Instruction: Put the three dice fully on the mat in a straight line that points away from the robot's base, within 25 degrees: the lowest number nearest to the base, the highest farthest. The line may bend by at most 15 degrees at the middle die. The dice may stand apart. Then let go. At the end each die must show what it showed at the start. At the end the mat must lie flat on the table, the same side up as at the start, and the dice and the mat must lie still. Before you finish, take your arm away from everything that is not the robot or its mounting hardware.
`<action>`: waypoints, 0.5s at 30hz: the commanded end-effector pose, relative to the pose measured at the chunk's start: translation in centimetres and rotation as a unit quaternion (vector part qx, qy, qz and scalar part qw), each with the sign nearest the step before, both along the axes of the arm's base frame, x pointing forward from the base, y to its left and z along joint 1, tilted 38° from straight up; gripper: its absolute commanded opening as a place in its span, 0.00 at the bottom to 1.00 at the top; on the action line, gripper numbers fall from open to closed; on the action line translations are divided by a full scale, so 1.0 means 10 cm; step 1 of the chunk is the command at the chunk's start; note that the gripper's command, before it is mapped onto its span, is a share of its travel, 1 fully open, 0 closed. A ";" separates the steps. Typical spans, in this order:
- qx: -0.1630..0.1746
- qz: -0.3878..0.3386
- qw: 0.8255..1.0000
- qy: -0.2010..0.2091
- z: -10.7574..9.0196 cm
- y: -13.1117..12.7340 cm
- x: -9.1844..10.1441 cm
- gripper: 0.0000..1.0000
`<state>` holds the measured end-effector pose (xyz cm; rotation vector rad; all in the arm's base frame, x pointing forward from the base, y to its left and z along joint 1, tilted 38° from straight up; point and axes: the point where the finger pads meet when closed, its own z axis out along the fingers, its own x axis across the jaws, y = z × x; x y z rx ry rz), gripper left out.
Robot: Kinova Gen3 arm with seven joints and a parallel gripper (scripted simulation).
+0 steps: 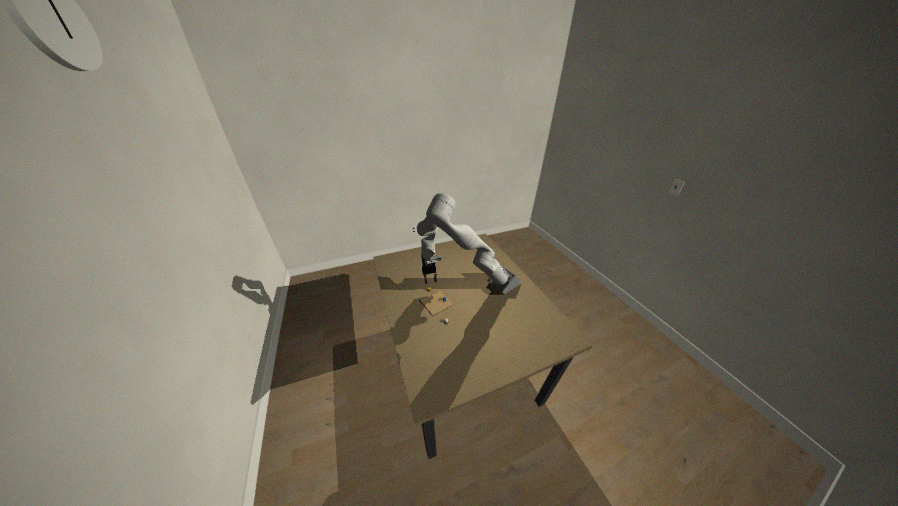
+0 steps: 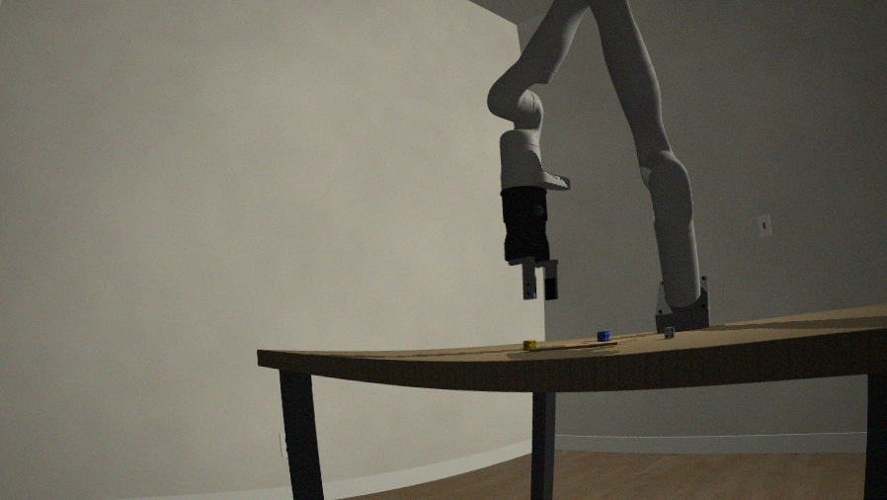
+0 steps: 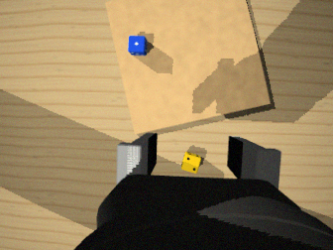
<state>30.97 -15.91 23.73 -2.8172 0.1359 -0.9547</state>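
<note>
1. Hovering above the tabletop (image 1: 490, 352) (image 2: 434, 373) (image 3: 40, 50), the gripper (image 1: 430, 281) (image 2: 539, 297) (image 3: 192, 150) points nearly straight down, its jaws wide apart with nothing held.
2. The pale arm (image 1: 465, 235) (image 2: 673, 217) rises from its base (image 1: 512, 284) (image 2: 667, 322), bends high up, and drops its wrist. In the top view it reaches leftward from the base.
3. The yellow die (image 1: 429, 289) (image 2: 528, 345) (image 3: 191, 162) rests on the tabletop, off the mat. In the wrist view it lies at lower centre, framed by the jaws but below them, untouched.
4. The square mat (image 1: 433, 306) (image 2: 589, 346) (image 3: 173, 25) lies flat, filling the upper middle of the wrist view. The blue die (image 1: 444, 299) (image 2: 603, 336) (image 3: 137, 45) sits on it, upper left in that view, a single pip upward.
5. The white die (image 1: 446, 321) (image 2: 669, 332) is off the mat, below it in the top view, outside the wrist view. Its upper number is too small to read.
6. The step in hand looks like lining up to pick the yellow die. Blue, apparently lowest, already sits towards the mat's base side.
7. Next calls for centring, a straight descent and a gentle close, keeping the die's upper face upward. Yellow's exact number is unclear here, so its place in the order cannot be told.
</note>
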 end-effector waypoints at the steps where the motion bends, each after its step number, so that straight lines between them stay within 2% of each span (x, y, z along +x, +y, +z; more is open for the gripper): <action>1: 0.021 -0.024 0.999 0.006 -0.04 -0.07 0.01 1.00; 8: 0.060 -0.075 0.995 0.014 -0.06 -0.19 0.04 1.00; 15: 0.071 -0.091 0.993 0.017 -0.07 -0.22 0.05 1.00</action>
